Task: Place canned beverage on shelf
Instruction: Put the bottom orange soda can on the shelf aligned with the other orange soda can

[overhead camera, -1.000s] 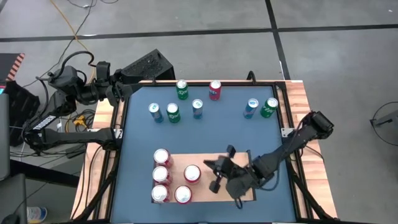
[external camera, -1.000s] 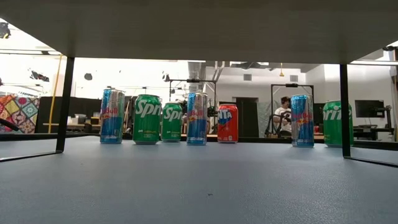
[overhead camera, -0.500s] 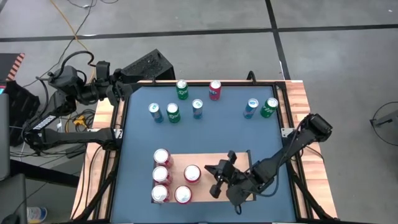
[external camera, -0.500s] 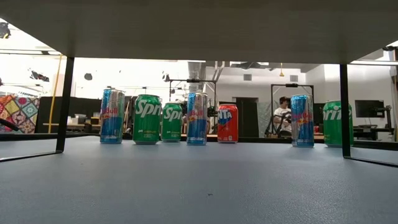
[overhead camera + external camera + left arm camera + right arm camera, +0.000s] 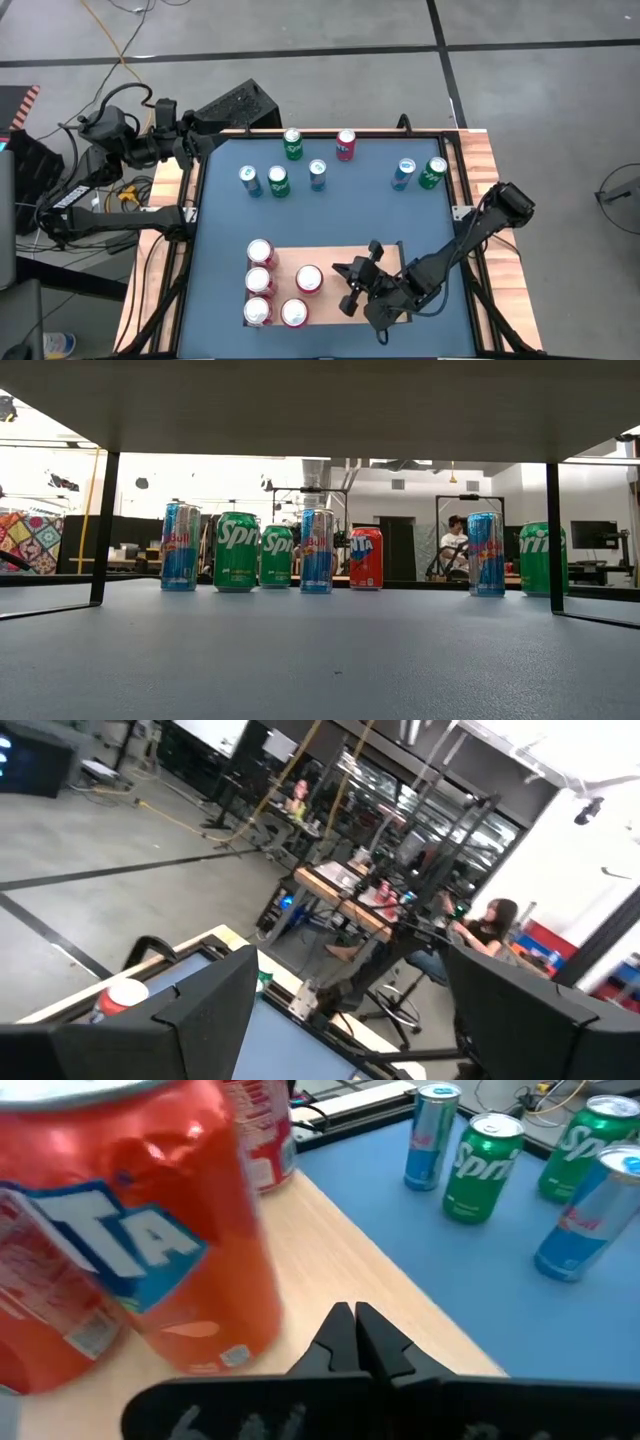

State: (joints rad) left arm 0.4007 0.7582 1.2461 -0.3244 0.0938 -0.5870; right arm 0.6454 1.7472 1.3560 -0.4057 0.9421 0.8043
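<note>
The shelf (image 5: 335, 262), a pale wooden board, stands over the blue table near its front edge; the low view looks under it (image 5: 320, 405). Several red cans (image 5: 260, 281) stand upright on its left part. My right gripper (image 5: 352, 284) is shut over the board, just right of the nearest red can (image 5: 308, 279). In the right wrist view its shut tips (image 5: 355, 1328) hang above the wood (image 5: 330, 1275) beside that can (image 5: 150, 1240), apart from it. My left gripper (image 5: 203, 140) waits open off the table's far left corner, with nothing between its fingers (image 5: 200, 1010).
Several more cans stand upright in a loose row on the blue table toward its far edge: Red Bull (image 5: 250, 180), Sprite (image 5: 278, 181), a red can (image 5: 346, 144), Sprite (image 5: 434, 172). The shelf's right half is bare wood. Black shelf legs (image 5: 553, 535) stand at the sides.
</note>
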